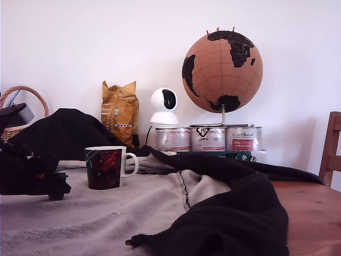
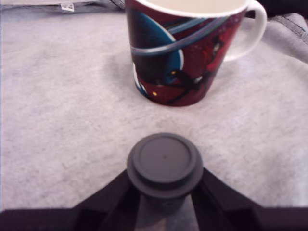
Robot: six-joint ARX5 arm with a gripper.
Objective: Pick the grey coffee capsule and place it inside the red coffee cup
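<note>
The grey coffee capsule (image 2: 164, 166) sits between my two black fingers (image 2: 108, 199) with its flat round face turned to the wrist camera. My gripper (image 2: 164, 195) is shut on the capsule. The red coffee cup (image 2: 185, 53) stands upright just ahead of it on the grey cloth, with a white handle and white inside. In the exterior view the gripper (image 1: 53, 188) sits low over the cloth at the left, a short way to the left of the cup (image 1: 105, 168). The capsule is hidden in that view.
A grey cloth (image 1: 133, 213) covers the table. A black garment (image 1: 229, 213) lies heaped across the front right. Behind the cup stand three silver tins (image 1: 208, 138), a globe (image 1: 222, 64), a white camera (image 1: 163, 106), a yellow bag (image 1: 120, 112) and a wicker basket (image 1: 21, 101). A wooden chair (image 1: 331, 149) stands at the right edge.
</note>
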